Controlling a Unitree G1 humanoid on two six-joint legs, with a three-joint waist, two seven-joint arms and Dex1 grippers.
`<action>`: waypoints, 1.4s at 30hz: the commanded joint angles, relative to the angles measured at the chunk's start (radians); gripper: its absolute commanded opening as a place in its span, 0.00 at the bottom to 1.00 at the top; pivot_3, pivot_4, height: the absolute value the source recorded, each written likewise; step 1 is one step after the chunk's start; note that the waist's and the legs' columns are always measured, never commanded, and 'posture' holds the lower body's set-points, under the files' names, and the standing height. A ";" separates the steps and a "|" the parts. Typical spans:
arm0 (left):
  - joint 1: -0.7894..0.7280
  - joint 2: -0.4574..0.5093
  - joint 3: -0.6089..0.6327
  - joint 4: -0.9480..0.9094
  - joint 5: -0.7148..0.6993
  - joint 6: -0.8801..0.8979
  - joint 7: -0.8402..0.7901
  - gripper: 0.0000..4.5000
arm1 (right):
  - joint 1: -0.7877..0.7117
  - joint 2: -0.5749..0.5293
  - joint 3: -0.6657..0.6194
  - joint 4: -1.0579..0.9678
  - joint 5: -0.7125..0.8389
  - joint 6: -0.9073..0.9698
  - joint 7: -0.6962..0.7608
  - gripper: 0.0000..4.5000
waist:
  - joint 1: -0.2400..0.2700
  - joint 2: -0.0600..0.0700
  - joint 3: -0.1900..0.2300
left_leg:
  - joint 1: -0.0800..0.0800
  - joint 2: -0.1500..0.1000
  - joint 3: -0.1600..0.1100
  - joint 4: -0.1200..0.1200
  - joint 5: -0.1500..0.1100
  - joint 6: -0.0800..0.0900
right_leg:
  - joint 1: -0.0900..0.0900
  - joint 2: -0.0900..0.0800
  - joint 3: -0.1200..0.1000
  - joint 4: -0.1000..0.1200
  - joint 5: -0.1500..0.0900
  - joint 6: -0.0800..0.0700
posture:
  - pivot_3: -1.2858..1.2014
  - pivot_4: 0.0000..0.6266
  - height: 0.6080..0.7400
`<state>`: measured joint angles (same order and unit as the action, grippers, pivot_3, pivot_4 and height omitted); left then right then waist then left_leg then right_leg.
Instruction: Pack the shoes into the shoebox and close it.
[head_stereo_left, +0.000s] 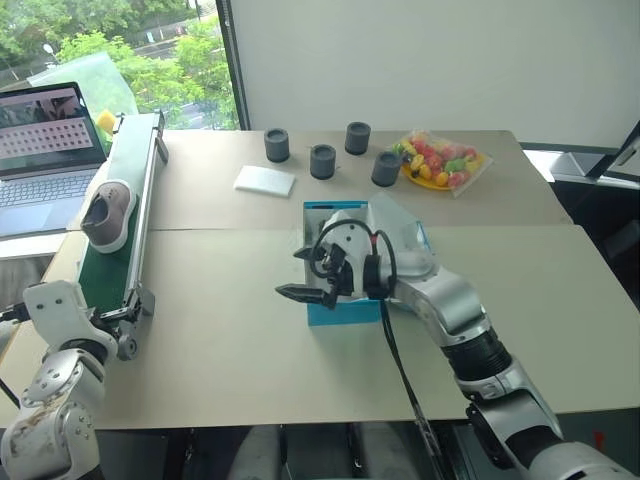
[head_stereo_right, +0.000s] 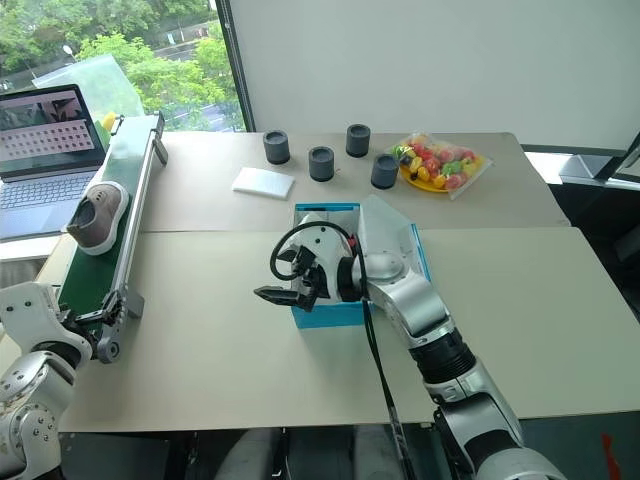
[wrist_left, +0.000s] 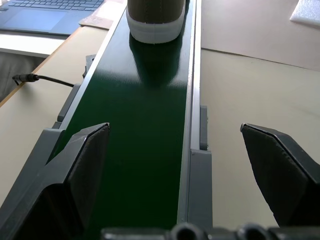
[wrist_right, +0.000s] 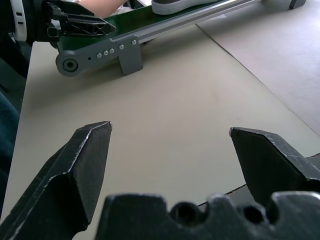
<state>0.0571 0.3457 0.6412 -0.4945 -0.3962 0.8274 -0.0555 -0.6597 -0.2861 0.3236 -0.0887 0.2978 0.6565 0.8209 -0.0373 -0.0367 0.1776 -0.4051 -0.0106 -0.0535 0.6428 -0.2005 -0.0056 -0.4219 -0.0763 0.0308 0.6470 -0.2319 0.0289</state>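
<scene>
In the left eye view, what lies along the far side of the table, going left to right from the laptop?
Open grey laptop → flat white foam pad → dark grey round cup → second grey cup → third → fourth → clear bag of colourful toy fruit.

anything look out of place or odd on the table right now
Nothing looks spilled or damaged. One shoe sits on the green conveyor belt at the table's left edge, not in the open shoebox, which is mostly hidden behind the right gripper. Cups and the snack bag stand tidy at the back.
</scene>
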 joint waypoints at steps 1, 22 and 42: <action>0.007 0.008 0.024 -0.012 0.004 -0.025 0.008 1.00 | -0.018 0.019 -0.033 -0.027 0.023 0.013 -0.016 0.99 | 0.000 0.000 0.000 | 0.000 0.000 0.000 0.000 0.000 0.000 | 0.000 0.000 0.000 0.000 0.000 0.000 | 0.52 0.24 1.00; 0.067 0.039 0.021 0.086 0.042 -0.079 -0.014 1.00 | -0.012 0.024 -0.059 -0.045 0.028 0.050 -0.027 0.99 | -0.001 0.000 0.000 | 0.000 0.001 0.000 0.000 0.000 0.000 | 0.000 0.000 0.000 0.000 0.000 0.000 | 0.52 0.24 1.00; -0.079 0.018 -0.034 -0.075 0.073 -0.239 0.047 0.57 | -0.054 0.071 -0.125 0.007 0.060 0.112 -0.080 1.00 | 0.002 -0.003 0.000 | -0.001 0.002 0.000 0.000 0.000 0.000 | -0.001 0.000 0.000 0.000 0.000 0.000 | 0.52 0.24 1.00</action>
<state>0.0074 0.3431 0.6369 -0.4451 -0.3685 0.6966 -0.0200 -0.6685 -0.2401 0.2550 -0.0814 0.3070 0.7258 0.7712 -0.0353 -0.0400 0.1774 -0.4062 -0.0084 -0.0534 0.6426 -0.2008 -0.0062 -0.4232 -0.0758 0.0311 0.6467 -0.2315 0.0284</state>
